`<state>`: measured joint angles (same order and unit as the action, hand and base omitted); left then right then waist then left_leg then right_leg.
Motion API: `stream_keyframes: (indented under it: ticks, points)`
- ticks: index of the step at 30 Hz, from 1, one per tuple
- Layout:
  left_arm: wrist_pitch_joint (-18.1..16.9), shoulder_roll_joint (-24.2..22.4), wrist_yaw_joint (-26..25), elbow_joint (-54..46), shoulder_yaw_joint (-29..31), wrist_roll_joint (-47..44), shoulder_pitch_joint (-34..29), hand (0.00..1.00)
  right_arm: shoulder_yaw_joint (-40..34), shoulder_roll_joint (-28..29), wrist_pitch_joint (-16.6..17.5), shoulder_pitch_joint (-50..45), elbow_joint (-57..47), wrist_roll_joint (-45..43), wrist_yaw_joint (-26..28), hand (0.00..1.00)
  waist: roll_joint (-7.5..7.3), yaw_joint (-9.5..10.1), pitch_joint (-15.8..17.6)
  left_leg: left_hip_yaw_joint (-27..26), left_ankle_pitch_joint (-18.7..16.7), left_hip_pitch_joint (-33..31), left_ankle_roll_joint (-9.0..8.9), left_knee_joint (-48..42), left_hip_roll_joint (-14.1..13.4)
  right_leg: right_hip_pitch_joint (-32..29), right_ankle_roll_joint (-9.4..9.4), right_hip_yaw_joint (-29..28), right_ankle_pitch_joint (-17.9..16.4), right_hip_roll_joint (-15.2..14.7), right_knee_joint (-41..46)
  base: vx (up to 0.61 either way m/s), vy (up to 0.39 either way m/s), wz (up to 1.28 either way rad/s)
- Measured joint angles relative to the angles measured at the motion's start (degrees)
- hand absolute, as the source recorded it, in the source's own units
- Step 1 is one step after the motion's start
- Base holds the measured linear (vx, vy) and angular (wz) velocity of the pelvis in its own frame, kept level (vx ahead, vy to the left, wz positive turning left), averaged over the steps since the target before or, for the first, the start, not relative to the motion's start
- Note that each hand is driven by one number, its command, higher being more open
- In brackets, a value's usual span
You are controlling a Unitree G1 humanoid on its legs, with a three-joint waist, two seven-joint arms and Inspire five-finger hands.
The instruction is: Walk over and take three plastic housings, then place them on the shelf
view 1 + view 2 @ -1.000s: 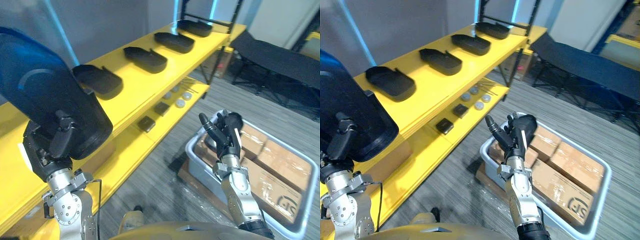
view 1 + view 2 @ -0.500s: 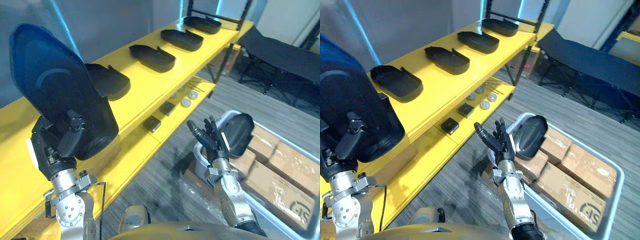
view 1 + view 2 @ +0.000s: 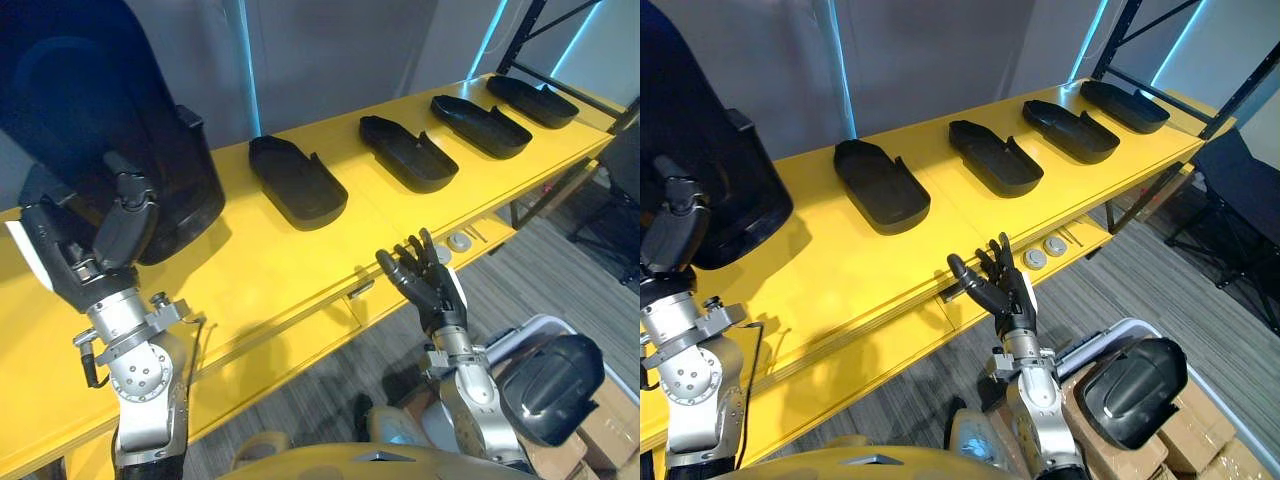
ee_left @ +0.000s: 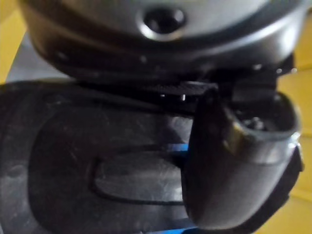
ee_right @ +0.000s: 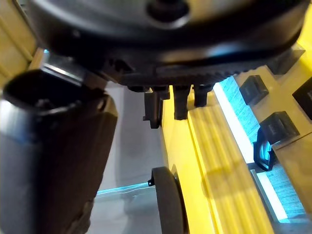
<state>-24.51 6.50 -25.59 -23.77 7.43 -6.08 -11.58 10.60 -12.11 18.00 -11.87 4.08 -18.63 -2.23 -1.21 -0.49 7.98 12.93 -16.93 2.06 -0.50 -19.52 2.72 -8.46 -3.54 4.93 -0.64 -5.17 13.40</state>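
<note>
shelf (image 3: 300, 275): coloured bright yellow throughout
held housing (image 3: 90, 120): black, tinged with a blue sheen
housings on the shelf (image 3: 297, 182): matt black, unpatterned
housing in the bin (image 3: 550, 388): glossy black
left hand (image 3: 85, 250): dark grey to black
right hand (image 3: 428, 288): black
floor (image 3: 1110, 290): grey, finely striped
bin (image 3: 540, 322): pale grey
boxes (image 3: 610, 430): cardboard brown
wall (image 3: 330, 50): plain grey, crossed by a cyan light strip (image 3: 250, 70)

- The left hand (image 3: 95, 235) was dark, with segmented fingers and a white cover (image 3: 28, 262) along one side.
- The left arm (image 3: 145, 400) was silver-grey metal with a round wrist joint.
- The right hand (image 3: 430, 285) was dark and slim-fingered.
- The right arm (image 3: 478, 410) was silver-grey with a rounded casing.
</note>
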Motion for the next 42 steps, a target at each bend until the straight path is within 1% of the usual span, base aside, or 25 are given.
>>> stream_keyframes:
  ticks: [1, 2, 3, 4, 5, 6, 7, 8, 9, 10, 12, 15, 17, 19, 20, 21, 24, 26, 29, 32, 35, 37, 39, 41, 42]
  points:
    - [0.0, 0.0, 0.3, 0.0, -0.8, 0.1, 0.0, 0.0, 0.0, -0.4, -0.2, 0.3, 0.0, -0.1, -0.2, 1.0, 0.62, 0.11, 0.0, 0.2, -0.2, -0.1, -0.3, 0.1, -0.8, 1.0, 0.65, 1.0, 1.3, 0.7, -2.2, 0.09, -0.172, 0.15]
    - [-0.1, 0.1, 1.8, -0.2, -1.7, 0.1, 0.2, 0.0, 0.0, -0.7, -0.6, 0.7, -0.1, -0.3, -0.4, 1.0, 1.43, 0.12, -0.3, 0.0, -0.3, -0.9, -0.74, 0.8, -2.6, 2.5, 1.59, 2.6, 3.7, 2.0, -6.7, 0.07, -0.142, 0.27]
    - [-0.1, 0.4, 2.7, -0.5, -2.1, 0.6, 0.7, 0.0, -0.2, -0.5, -1.2, 1.0, -0.5, -0.3, -0.4, 1.0, 1.42, -0.02, -0.4, -2.2, -0.2, -1.4, -0.86, 2.2, -4.5, 3.7, 2.47, 4.3, 5.4, 2.5, -9.9, 0.04, -0.158, 0.55]
    - [-0.1, 0.4, 4.1, -0.5, -2.4, 1.2, 1.5, 0.0, -1.1, -0.4, -1.9, 1.0, -1.1, -0.2, -0.5, 1.0, 1.32, -0.47, -0.4, -7.8, 0.5, -1.8, 0.07, 3.6, -7.4, 4.6, 2.81, 7.3, 6.6, 2.4, -11.9, 0.01, -0.171, 0.9]
    - [-0.2, 0.4, 5.3, -0.4, -2.8, 1.4, 2.2, 0.0, -2.3, -0.4, -2.8, 0.9, -1.7, -0.2, -0.7, 1.0, 1.23, -1.61, -0.4, -14.2, 1.7, -2.0, 1.38, 4.9, -10.4, 5.6, 3.23, 10.2, 6.9, 1.9, -13.3, -0.02, -0.142, 1.54]
    - [-0.4, 0.2, 7.1, -0.4, -4.1, 1.2, 3.8, 0.0, -4.7, -0.4, -3.8, 0.4, -2.4, -0.2, -1.3, 1.0, 1.23, -3.02, -0.4, -22.3, 3.2, -3.1, 1.27, 5.4, -13.6, 6.5, 3.42, 14.6, 6.9, 0.5, -14.5, -0.03, -0.112, 1.95]
    - [-1.0, -0.5, 9.0, -0.3, -5.4, 1.1, 6.0, 0.0, -7.3, -0.4, -3.8, 0.1, -2.5, -0.2, -2.7, 1.0, 1.46, -3.22, -0.5, -28.5, 4.6, -4.3, -0.68, 5.9, -15.2, 6.6, 3.34, 18.0, 7.0, -0.8, -15.1, -0.03, -0.028, 1.88]
    - [-1.8, -1.2, 10.0, -0.3, -6.2, 1.1, 7.3, 0.0, -9.0, -0.6, -3.8, 0.1, -2.5, 0.1, -3.8, 1.0, 2.09, -3.23, -0.9, -30.3, 6.4, -4.9, -1.25, 7.0, -15.4, 6.7, 3.02, 19.7, 6.8, -1.2, -15.6, -0.03, 0.022, 1.36]
    - [-2.9, -1.5, 10.5, -0.3, -6.9, 1.0, 8.0, 0.0, -10.3, -0.7, -3.8, 0.1, -2.5, 0.3, -5.0, 1.0, 2.95, -2.94, -1.4, -29.7, 9.3, -4.9, -2.19, 9.1, -15.3, 6.7, 2.83, 20.6, 6.7, -0.9, -16.0, -0.04, 0.083, 0.75]
    - [-4.4, -1.4, 10.7, -0.5, -7.0, 0.9, 8.2, 0.0, -10.7, -0.5, -3.8, 0.1, -2.5, 0.3, -6.1, 1.0, 3.38, -2.6, -1.6, -29.1, 13.1, -4.5, -3.61, 11.0, -15.3, 7.3, 2.33, 20.8, 7.0, -0.4, -17.1, -0.03, 0.071, 0.39]
    - [-5.2, -1.0, 10.4, -0.5, -7.0, 0.5, 8.3, 0.0, -10.8, 0.2, -3.2, -0.1, -2.5, 0.3, -6.4, 1.0, 3.54, -2.68, -1.9, -28.9, 14.0, -4.2, -5.27, 11.9, -15.1, 7.8, 1.61, 19.5, 7.5, 0.3, -17.9, -0.03, 0.082, 0.09]
    - [-5.1, -0.9, 9.3, -0.4, -7.0, -0.6, 8.2, 0.0, -9.8, 1.6, -0.8, 0.0, -3.6, 0.4, -5.5, 1.0, 3.73, -2.62, -2.0, -29.0, 15.4, -2.7, -5.41, 14.5, -14.0, 8.0, 0.61, 17.0, 8.3, 0.1, -17.9, -0.03, 0.084, 0.01]
    - [-5.0, -0.9, 9.2, -0.5, -6.9, -0.4, 8.1, 0.0, -8.1, 1.6, 0.1, 0.6, -7.7, 2.1, -4.0, 1.0, 4.18, -2.47, -2.3, -29.0, 16.4, -1.8, -5.61, 16.2, -13.7, 8.0, 0.59, 16.9, 8.3, 0.1, -17.9, 0.0, 0.045, 0.03]
    - [-4.2, -0.9, 8.5, -1.8, -6.5, 0.1, 6.3, 0.0, -5.6, 1.7, 2.8, 3.2, -12.8, 4.6, -0.5, 1.0, 4.75, -2.12, -2.7, -28.9, 17.3, -0.8, -5.59, 17.7, -13.7, 8.5, 0.7, 16.9, 8.2, 0.4, -17.9, 0.0, 0.0, 0.0]
    - [-3.8, -0.9, 8.5, -2.2, -6.4, 0.3, 5.7, 0.0, -5.3, 1.7, 3.3, 3.9, -14.2, 4.7, 0.1, 1.0, 4.92, -1.79, -2.8, -28.9, 17.4, -0.6, -5.6, 17.9, -13.7, 8.6, 0.76, 17.0, 8.2, 0.4, -17.9, 0.03, 0.02, 0.04]
    - [-3.1, -0.9, 8.4, -3.4, -5.9, 0.9, 4.2, 0.0, -5.0, 1.7, 4.7, 5.1, -16.5, 4.7, 1.5, 1.0, 5.17, -1.16, -3.1, -28.7, 17.4, -0.6, -5.62, 17.9, -13.7, 8.7, 0.87, 17.1, 8.1, 0.4, -17.9, 0.03, 0.021, 0.06]
    - [-2.6, -1.0, 8.3, -5.3, -3.0, 1.2, 0.8, 0.0, -4.5, 1.7, 6.7, 7.5, -19.3, 4.6, 2.9, 1.0, 5.22, -0.66, -3.2, -27.3, 17.4, -0.8, -5.62, 17.8, -13.5, 9.4, 1.16, 18.4, 7.8, 0.2, -17.9, 0.04, 0.039, 0.22]
    - [-2.4, -1.3, 8.3, -5.7, -0.8, 0.9, -0.6, 0.0, -4.3, 1.7, 6.6, 8.3, -19.6, 4.7, 3.1, 1.0, 5.02, 0.39, -3.3, -26.3, 17.3, -1.4, -5.57, 17.2, -13.5, 9.6, 1.34, 19.1, 7.7, 0.2, -17.9, 0.04, 0.053, 0.3]
    - [-2.2, -3.1, 8.8, -5.7, 0.8, -2.8, -1.6, 0.0, -4.1, 1.6, 6.3, 9.2, -18.6, 5.0, 2.7, 1.0, 4.89, 1.91, -3.2, -24.8, 17.2, -2.7, -5.43, 16.5, -13.5, 9.7, 1.51, 20.1, 7.5, 0.2, -17.8, 0.03, 0.046, 0.26]
    - [-1.8, -4.2, 11.3, -5.8, 1.6, -7.5, -3.5, 0.0, -3.9, 1.2, 5.9, 10.9, -17.8, 7.1, 1.0, 1.0, 4.77, 1.88, -3.2, -24.3, 17.2, -2.7, -5.33, 16.7, -13.6, 9.6, 1.39, 20.4, 6.8, -0.2, -16.9, 0.02, 0.05, 0.09]
    - [-1.6, -4.1, 12.6, -5.8, 1.4, -7.7, -3.7, 0.0, -3.9, 0.6, 5.9, 11.6, -17.8, 7.2, -0.1, 1.0, 4.57, 1.4, -3.1, -23.8, 16.5, -2.6, -5.09, 15.2, -13.6, 9.0, 1.25, 19.8, 5.4, -0.8, -14.3, 0.02, 0.068, -0.06]
    - [-1.6, -3.8, 13.0, -5.7, 1.3, -7.4, -3.6, 0.0, -4.0, 0.1, 5.8, 12.8, -17.8, 7.0, -0.1, 1.0, 4.54, 0.4, -3.1, -25.1, 15.1, -2.5, -5.27, 13.6, -13.4, 7.0, 0.7, 18.2, 3.5, -2.2, -10.2, -0.01, 0.082, -0.28]
    - [-1.3, -3.1, 13.6, -5.7, 0.4, -7.5, -3.3, 0.0, -4.8, 0.1, 5.8, 12.7, -17.9, 7.0, -0.5, 1.0, 4.35, -0.11, -2.8, -26.1, 14.5, -1.9, -5.42, 12.7, -12.7, 6.5, 0.13, 17.0, 3.0, -3.4, -8.4, 0.0, 0.108, -0.29]
    - [0.2, -2.1, 15.0, -5.1, -1.1, -7.3, -1.9, 0.0, -5.8, 0.6, 5.8, 12.0, -17.8, 7.0, -1.2, 1.0, 3.97, -0.07, -2.2, -27.3, 13.7, -0.9, -5.1, 11.7, -11.6, 6.5, -0.3, 15.7, 3.0, -4.7, -7.0, -0.01, 0.133, -0.31]
    - [1.3, -1.1, 16.0, -4.2, -1.5, -6.7, -1.0, 0.0, -6.0, 1.0, 5.8, 11.5, -17.7, 7.2, -2.3, 1.0, 3.8, -0.11, -1.9, -28.1, 13.0, -0.5, -4.63, 11.4, -11.2, 6.4, -0.49, 15.0, 3.1, -5.4, -6.4, -0.04, 0.104, -0.22]
